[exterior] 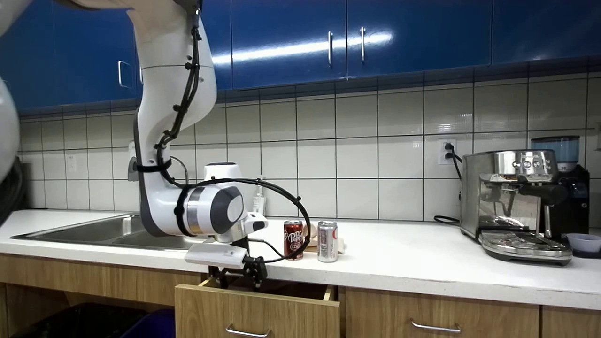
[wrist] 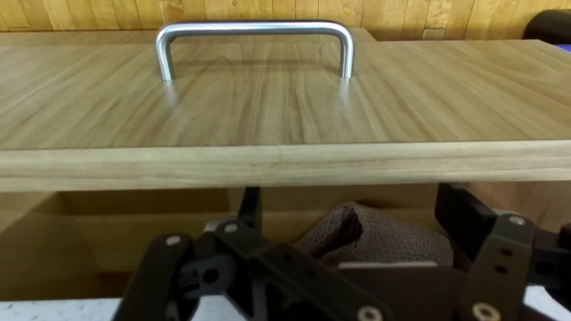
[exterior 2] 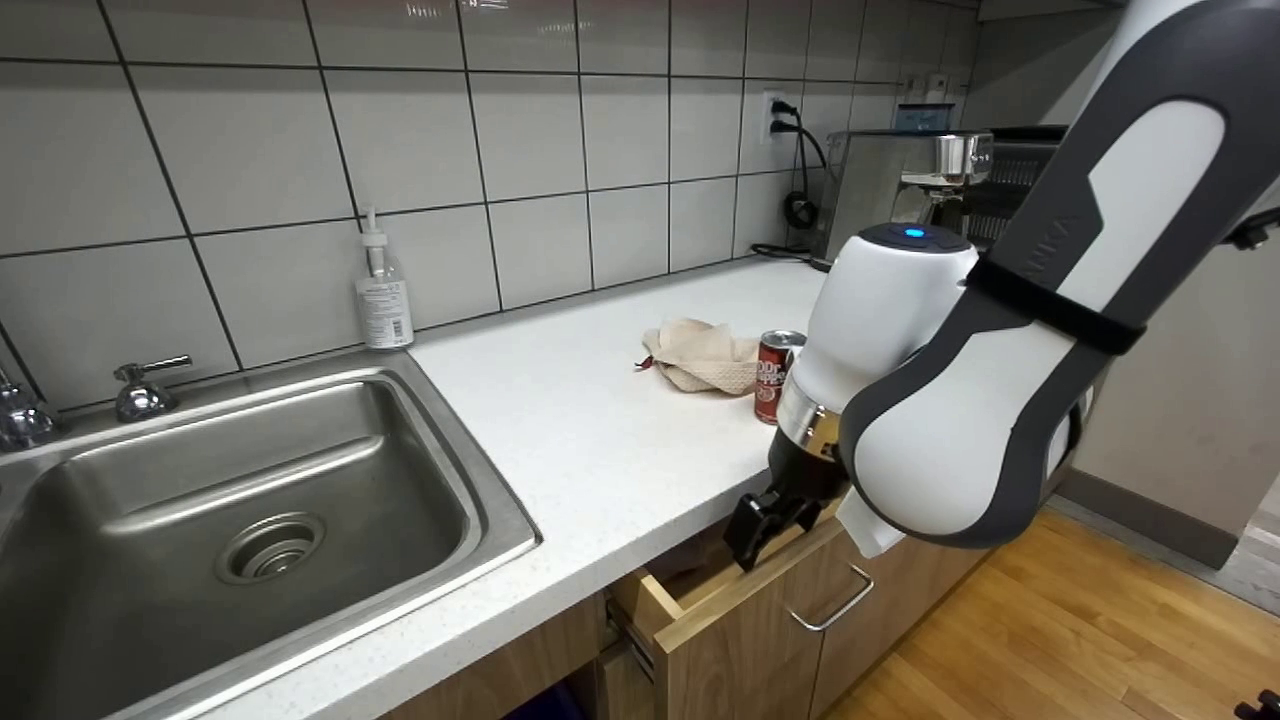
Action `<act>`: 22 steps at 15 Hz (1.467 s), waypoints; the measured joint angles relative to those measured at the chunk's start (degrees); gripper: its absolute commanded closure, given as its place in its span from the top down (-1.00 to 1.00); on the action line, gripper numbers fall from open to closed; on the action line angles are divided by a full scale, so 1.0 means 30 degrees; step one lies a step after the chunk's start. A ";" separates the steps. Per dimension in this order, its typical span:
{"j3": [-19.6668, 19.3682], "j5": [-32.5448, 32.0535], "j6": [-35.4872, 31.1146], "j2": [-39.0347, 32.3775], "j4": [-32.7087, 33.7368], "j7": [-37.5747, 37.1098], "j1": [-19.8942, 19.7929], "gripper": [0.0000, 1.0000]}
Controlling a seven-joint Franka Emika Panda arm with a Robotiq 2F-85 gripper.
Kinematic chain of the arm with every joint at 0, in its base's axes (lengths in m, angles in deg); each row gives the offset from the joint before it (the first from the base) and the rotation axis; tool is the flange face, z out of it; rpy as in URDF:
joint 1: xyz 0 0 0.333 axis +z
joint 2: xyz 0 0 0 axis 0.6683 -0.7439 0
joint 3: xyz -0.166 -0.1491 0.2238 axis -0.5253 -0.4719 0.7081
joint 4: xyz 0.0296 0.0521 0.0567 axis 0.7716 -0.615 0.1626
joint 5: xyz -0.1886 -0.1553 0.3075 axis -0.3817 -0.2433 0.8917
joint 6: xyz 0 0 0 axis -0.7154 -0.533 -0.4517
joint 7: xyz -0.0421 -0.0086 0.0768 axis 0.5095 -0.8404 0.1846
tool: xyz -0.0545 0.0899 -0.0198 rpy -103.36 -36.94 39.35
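The gripper (wrist: pixel 350 196) has its fingers (wrist: pixel 466 218) set wide apart and pointed down into the drawer (exterior: pixel 281 310). They stand close to the inner side of the drawer's front panel (wrist: pixel 267 162), whose top edge hides the fingertips in the wrist view — contact with the wood cannot be confirmed. The drawer stands partway out from under the countertop (exterior: pixel 399 251), and a metal bar handle (wrist: pixel 254 27) is fixed to its outer face. Inside lies a grey-brown textured cloth (wrist: pixel 392 240), seen in the wrist view between the two fingers — whether either touches it cannot be determined.

On the countertop, behind the gripper in an exterior view, a red Dr Pepper can (exterior: pixel 292 237) and a silver can (exterior: pixel 327 241) stand upright, near each other. A crumpled beige cloth (exterior 2: pixel 700 355) lies on their wall side. A stainless steel sink (exterior 2: pixel 390 520) is set into the same surface; a pump soap bottle (exterior 2: pixel 385 310) stands at its rear corner, and a chrome faucet handle (exterior 2: pixel 145 400) is mounted on its rear rim. Farther along, well apart from the gripper, stand a stainless espresso machine (exterior: pixel 514 206) and a small pale bowl (exterior: pixel 584 244) just beside it. Blue wall cabinets (exterior: pixel 291 28) hang above the countertop.
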 measured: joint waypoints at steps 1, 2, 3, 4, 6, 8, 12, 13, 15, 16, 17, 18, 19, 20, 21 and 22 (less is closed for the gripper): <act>0.0027 0.0068 0.0090 0.0083 -0.0097 0.0000 0.0000 1.00; 0.0048 0.0122 0.0196 0.0186 -0.0221 -0.0001 0.0000 1.00; 0.0050 0.0170 0.0239 0.0244 -0.0294 -0.0001 0.0000 1.00; 0.0056 0.0198 0.0289 0.0310 -0.0386 -0.0001 0.0001 1.00; 0.0069 0.0219 0.0353 0.0473 -0.0629 -0.0005 0.0001 1.00; 0.0077 0.0222 0.0385 0.0677 -0.0944 -0.0013 0.0002 1.00; 0.0106 0.0230 0.0447 0.1131 -0.1671 -0.0044 0.0017 1.00; 0.0121 0.0239 0.0465 0.1256 -0.1878 -0.0047 0.0017 1.00; 0.0161 0.0307 0.0471 0.1542 -0.2349 -0.0053 0.0017 1.00; 0.0183 0.0348 0.0472 0.1689 -0.2591 -0.0063 0.0017 1.00; 0.0206 0.0380 0.0472 0.1819 -0.2814 -0.0073 0.0017 1.00; 0.0234 0.0437 0.0472 0.1972 -0.3068 -0.0080 0.0016 1.00; 0.0268 0.0523 0.0473 0.2123 -0.3316 -0.0087 0.0016 1.00; 0.0307 0.0640 0.0473 0.2277 -0.3590 -0.0092 0.0016 1.00; 0.0344 0.0773 0.0473 0.2434 -0.3861 -0.0100 0.0016 1.00; 0.0373 0.0880 0.0473 0.2593 -0.4126 -0.0116 0.0016 1.00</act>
